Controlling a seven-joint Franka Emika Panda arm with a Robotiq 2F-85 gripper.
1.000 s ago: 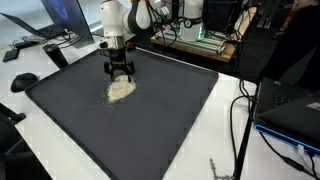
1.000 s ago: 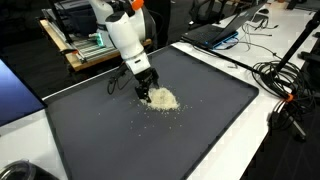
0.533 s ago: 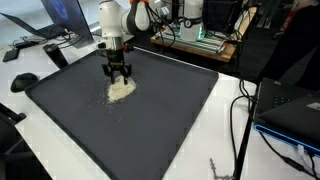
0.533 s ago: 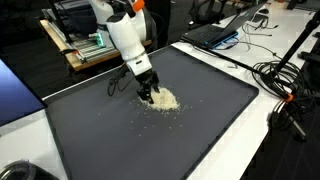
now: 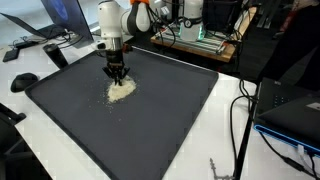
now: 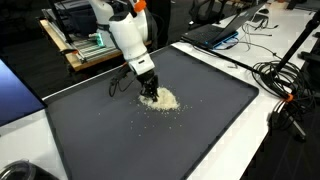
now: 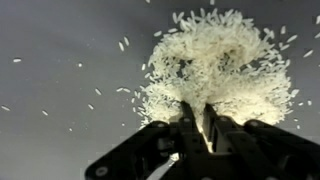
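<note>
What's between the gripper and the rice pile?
Nothing. In the wrist view the gripper tips sit in the edge of the rice pile; no bare mat between.

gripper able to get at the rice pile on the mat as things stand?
Probably yes. The gripper sits at the edge of the rice pile, fingertips among the grains, jaws nearly shut. Only stray grains lie around it on the dark mat.

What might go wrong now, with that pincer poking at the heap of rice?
1. The pincer has its jaws almost together at the edge of the rice. Loose grains give it little to hold, so most may slip out.
2. Stray grains already lie around on the mat. Pushing could scatter more.
</note>
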